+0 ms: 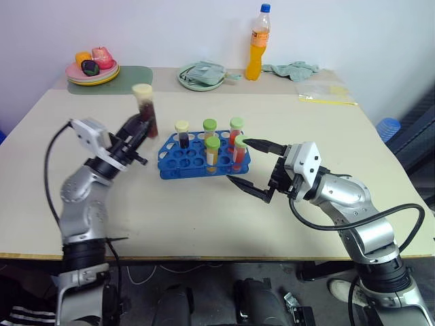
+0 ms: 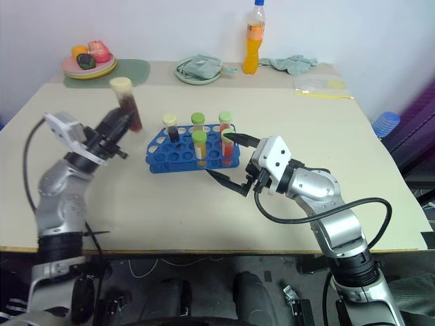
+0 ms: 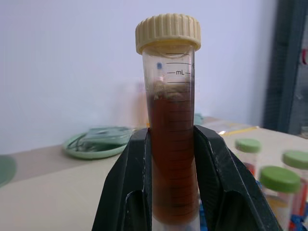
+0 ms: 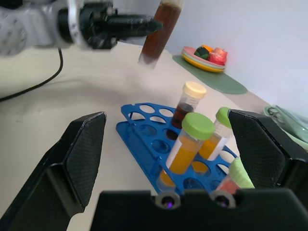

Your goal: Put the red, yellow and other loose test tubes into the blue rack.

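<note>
The left hand (image 1: 141, 127) was clamped on a clear tube (image 1: 145, 109) of dark brown liquid with a cream cap, held upright in the air just left of the rack (image 1: 178, 165). The blue rack, on the surface (image 1: 285, 122), held five capped tubes: one cream-capped brown, four green-capped. The right hand (image 1: 249, 168) stood wide apart beside the rack.

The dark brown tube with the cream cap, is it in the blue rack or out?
Out. The left gripper holds the dark brown tube above the table, beside the blue rack.
</note>
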Available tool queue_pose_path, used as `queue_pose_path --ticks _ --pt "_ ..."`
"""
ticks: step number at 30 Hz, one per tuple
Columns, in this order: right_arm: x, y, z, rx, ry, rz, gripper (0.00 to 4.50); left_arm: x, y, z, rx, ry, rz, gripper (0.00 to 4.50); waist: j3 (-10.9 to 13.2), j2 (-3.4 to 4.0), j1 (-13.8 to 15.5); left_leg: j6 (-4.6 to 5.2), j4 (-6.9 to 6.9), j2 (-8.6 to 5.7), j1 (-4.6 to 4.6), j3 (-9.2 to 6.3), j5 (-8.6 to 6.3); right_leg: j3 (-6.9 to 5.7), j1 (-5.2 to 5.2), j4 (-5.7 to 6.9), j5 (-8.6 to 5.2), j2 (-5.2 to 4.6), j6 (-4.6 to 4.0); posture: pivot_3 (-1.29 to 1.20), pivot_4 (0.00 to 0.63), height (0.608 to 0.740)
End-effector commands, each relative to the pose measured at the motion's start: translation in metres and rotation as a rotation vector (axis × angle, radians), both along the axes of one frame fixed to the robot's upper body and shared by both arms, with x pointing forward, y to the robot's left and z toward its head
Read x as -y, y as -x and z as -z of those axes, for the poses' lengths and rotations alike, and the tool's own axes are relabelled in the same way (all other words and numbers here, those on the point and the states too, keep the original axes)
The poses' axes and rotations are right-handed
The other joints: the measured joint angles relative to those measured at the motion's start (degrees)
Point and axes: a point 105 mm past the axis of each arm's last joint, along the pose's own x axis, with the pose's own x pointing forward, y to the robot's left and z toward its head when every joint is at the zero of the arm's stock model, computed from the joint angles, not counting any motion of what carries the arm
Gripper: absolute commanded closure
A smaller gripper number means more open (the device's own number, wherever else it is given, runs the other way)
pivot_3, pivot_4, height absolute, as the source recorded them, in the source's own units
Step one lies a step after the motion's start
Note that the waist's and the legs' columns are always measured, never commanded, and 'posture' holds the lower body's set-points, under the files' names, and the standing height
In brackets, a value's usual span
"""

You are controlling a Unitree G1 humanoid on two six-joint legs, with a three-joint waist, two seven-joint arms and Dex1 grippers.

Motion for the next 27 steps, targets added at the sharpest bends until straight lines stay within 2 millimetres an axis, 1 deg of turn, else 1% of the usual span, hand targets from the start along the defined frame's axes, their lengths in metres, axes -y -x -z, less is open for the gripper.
queue_pose_path --ticks 1,5,8,12,18,22,27 --pt "0.004 0.002 -0.013 0.059 -0.012 0.022 0.0 0.012 0.003 0.005 0.073 -0.053 -0.025 3.83 0.0 0.0 0.0 0.0 -0.01 0.0 0.02 0.0 0.0 0.0 0.0 0.01 0.0 0.0 0.0 0.0 0.15 0.74" --pt "0.005 0.002 -0.012 0.058 -0.011 0.034 0.0 0.02 0.001 0.018 0.099 -0.089 -0.041 3.83 0.0 0.01 -0.2 0.01 -0.03 0.0 0.05 -0.02 -0.01 0.01 0.0 0.01 0.0 0.03 0.0 0.0 0.15 0.74" --pt "0.007 0.003 -0.012 0.06 -0.009 0.046 0.0 0.031 0.0 0.031 0.109 -0.119 -0.027 3.83 0.0 0.01 -0.1 0.02 -0.04 0.01 0.06 -0.02 -0.01 0.01 0.01 0.0 0.0 0.03 0.0 0.0 0.15 0.74" --pt "0.008 0.004 -0.013 0.062 -0.005 0.06 0.0 0.034 -0.004 0.045 0.11 -0.15 -0.06 3.83 0.0 0.01 -0.1 0.02 -0.04 0.0 0.05 -0.02 -0.01 0.0 0.03 -0.03 0.0 0.02 -0.01 0.0 0.15 0.74" --pt "0.009 0.004 -0.015 0.069 0.003 0.068 0.0 0.04 -0.008 0.057 0.078 -0.122 -0.046 3.83 0.0 0.01 -0.1 0.04 -0.05 0.01 0.07 -0.03 -0.02 0.0 0.03 -0.02 -0.01 0.02 -0.01 0.0 0.15 0.74" --pt "0.009 0.003 -0.015 0.07 0.003 0.07 0.0 0.048 -0.007 0.059 0.07 -0.109 -0.013 3.83 0.0 0.02 -0.1 0.04 -0.05 0.01 0.07 -0.03 -0.02 0.0 0.04 -0.03 -0.01 0.02 -0.01 0.0 0.15 0.74" --pt "0.011 0.002 -0.014 0.072 0.006 0.075 0.0 0.05 -0.008 0.063 0.053 -0.091 -0.001 3.83 0.0 0.02 -0.1 0.06 -0.06 0.01 0.07 -0.03 -0.03 0.0 0.04 -0.03 -0.01 0.03 -0.01 0.0 0.15 0.74"
